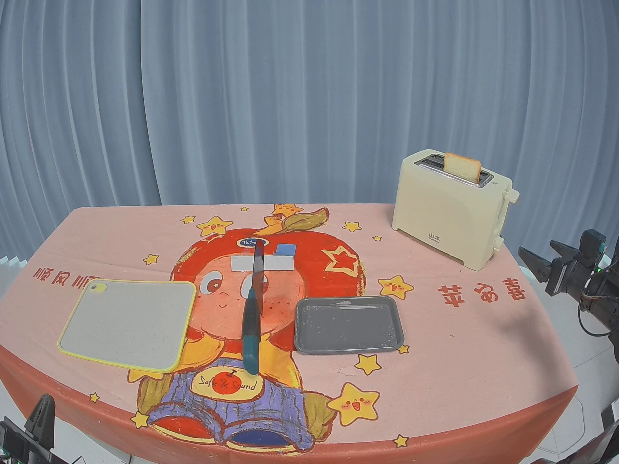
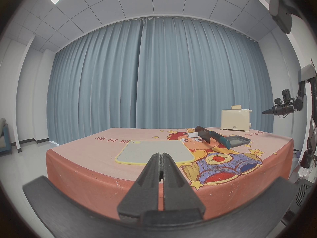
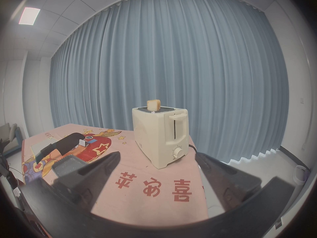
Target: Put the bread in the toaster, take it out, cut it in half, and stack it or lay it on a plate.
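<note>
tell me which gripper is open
The right gripper: its jaws stand wide apart, facing the toaster, while the left gripper has its jaws pressed together.

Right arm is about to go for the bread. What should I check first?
1. bread stands up out of the toaster slot: ok.
2. right gripper open and empty: ok.
3. Space between right gripper and toaster free of things: ok.
4. cutting board bare: ok.
5. knife lies between cutting board and tray: ok.
6. left gripper shut, clear of the table: ok.
</note>
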Controlling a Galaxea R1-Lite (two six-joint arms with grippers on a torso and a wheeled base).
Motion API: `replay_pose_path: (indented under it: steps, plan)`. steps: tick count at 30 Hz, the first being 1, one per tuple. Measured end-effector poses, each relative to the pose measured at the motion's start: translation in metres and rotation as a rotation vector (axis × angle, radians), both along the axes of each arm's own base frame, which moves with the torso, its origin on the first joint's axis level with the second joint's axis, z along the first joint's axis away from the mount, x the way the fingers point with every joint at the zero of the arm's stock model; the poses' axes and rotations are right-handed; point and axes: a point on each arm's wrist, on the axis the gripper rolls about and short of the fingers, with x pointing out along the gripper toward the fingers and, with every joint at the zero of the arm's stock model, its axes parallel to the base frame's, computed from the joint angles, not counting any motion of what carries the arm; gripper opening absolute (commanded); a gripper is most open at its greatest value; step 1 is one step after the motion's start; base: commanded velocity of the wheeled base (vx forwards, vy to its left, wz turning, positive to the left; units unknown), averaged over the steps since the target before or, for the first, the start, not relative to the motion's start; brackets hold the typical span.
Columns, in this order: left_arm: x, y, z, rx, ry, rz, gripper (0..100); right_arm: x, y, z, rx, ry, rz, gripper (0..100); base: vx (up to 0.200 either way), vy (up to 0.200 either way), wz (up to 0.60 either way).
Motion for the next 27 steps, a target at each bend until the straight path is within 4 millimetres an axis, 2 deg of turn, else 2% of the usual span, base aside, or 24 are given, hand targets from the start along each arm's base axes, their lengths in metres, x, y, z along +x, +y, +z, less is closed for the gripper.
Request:
replay_pose_path:
  steps: [17, 27]
  plan:
    - [0.0, 0.0, 0.0, 0.0, 0.0, 0.0, 0, -0.013, 0.003, -0.018, 0.005, 0.081, 0.018, 0, 0.0, 0.0, 0.0]
    - [0.0, 0.0, 0.0, 0.0, 0.0, 0.0, 0, -0.018, 0.011, -0.03, 0.006, 0.145, 0.057, 0, 0.0, 0.0, 0.0]
